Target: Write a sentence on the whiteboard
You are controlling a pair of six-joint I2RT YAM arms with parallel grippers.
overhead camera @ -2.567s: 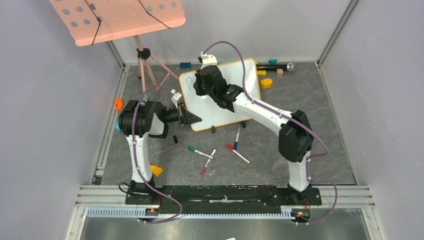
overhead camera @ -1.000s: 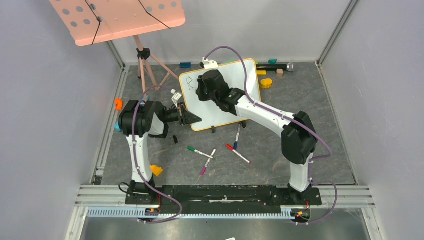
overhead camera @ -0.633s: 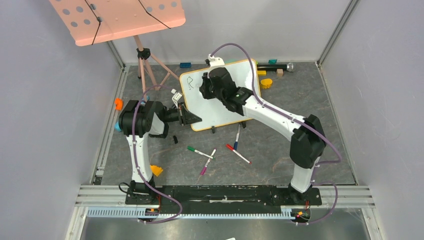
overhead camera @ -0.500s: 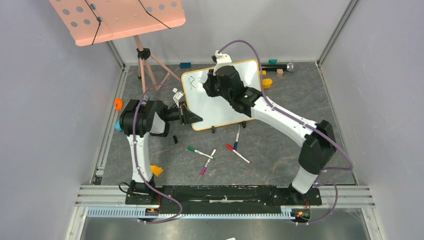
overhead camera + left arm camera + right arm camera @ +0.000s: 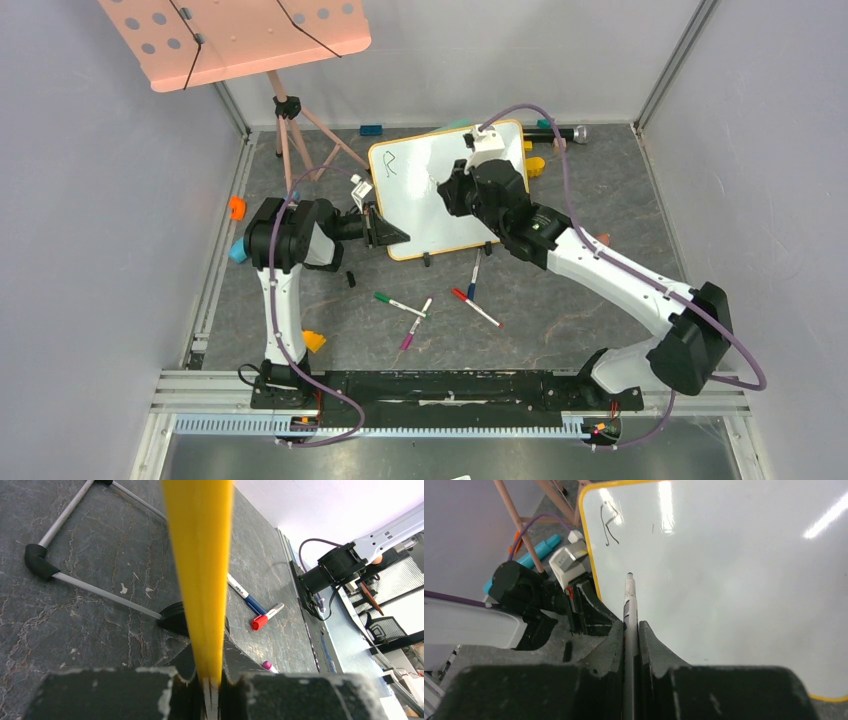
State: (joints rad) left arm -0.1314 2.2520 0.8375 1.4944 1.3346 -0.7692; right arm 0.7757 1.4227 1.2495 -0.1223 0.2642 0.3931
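The whiteboard (image 5: pixel 430 210) stands tilted at the back of the floor, white with a yellow rim (image 5: pixel 200 565). A dark "R" (image 5: pixel 390 165) is written near its upper left corner (image 5: pixel 608 527), with a tiny stroke (image 5: pixel 653 528) to its right. My left gripper (image 5: pixel 385 232) is shut on the board's left edge (image 5: pixel 212 680). Over the board's right half, my right gripper (image 5: pixel 450 190) is shut on a marker (image 5: pixel 629 602). The marker's tip points at bare white surface below the R. I cannot tell if it touches.
A pink music-stand tray (image 5: pixel 240 40) on a tripod (image 5: pixel 290 130) stands at the back left. Several loose markers (image 5: pixel 400 303) (image 5: pixel 476 308) (image 5: pixel 245 596) lie in front of the board. Small blocks (image 5: pixel 533 165) sit behind it, and a yellow wedge (image 5: pixel 313 340) lies near the left base.
My right arm has swung right across the board with the marker, away from the upper left, leaving the R uncovered. The board has shifted slightly right. The left gripper still holds its edge.
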